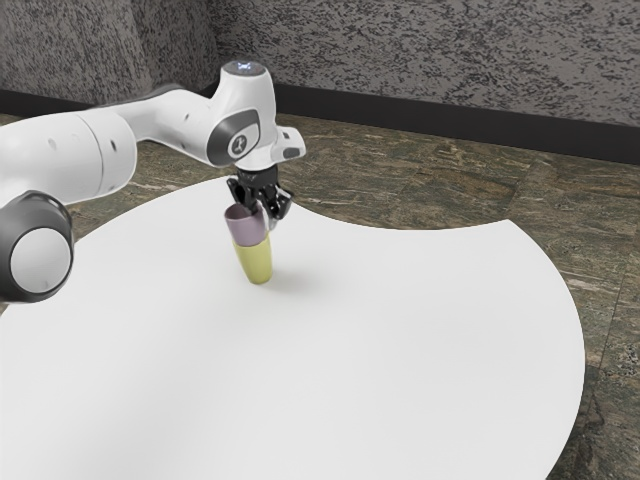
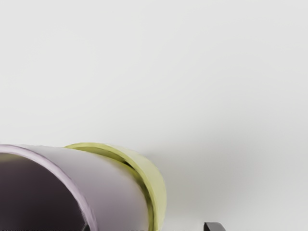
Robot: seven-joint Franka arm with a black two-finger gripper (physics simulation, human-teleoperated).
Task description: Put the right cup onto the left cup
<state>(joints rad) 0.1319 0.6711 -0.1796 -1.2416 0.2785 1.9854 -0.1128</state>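
"First entry, from the left edge of the exterior view?"
"One arm (image 1: 70, 155), white and grey, entering at left and reaching to upper centre-left."
"Next?"
"Two cups, stacked, left of centre. Upper: purple cup (image 1: 247, 226), mouth up, its base inside the mouth of the lower, the yellow cup (image 1: 255, 262), which stands on the table (image 1: 420, 330)."
"And the hand?"
"Gripper (image 1: 262, 212), black, at the purple cup's rim. Fingers (image 2: 214, 227) apart: one at the rim, the other clear of the cups."
"The surface?"
"White, smooth, plain; faint shadow just right of the cups; far edge curving inward, then a corner at upper right and a rounded right side."
"The room?"
"Wall (image 1: 420, 50), mottled grey, across the top; dark skirting (image 1: 400, 107) beneath; floor (image 1: 400, 170) of brown-green veined stone, running down the right edge."
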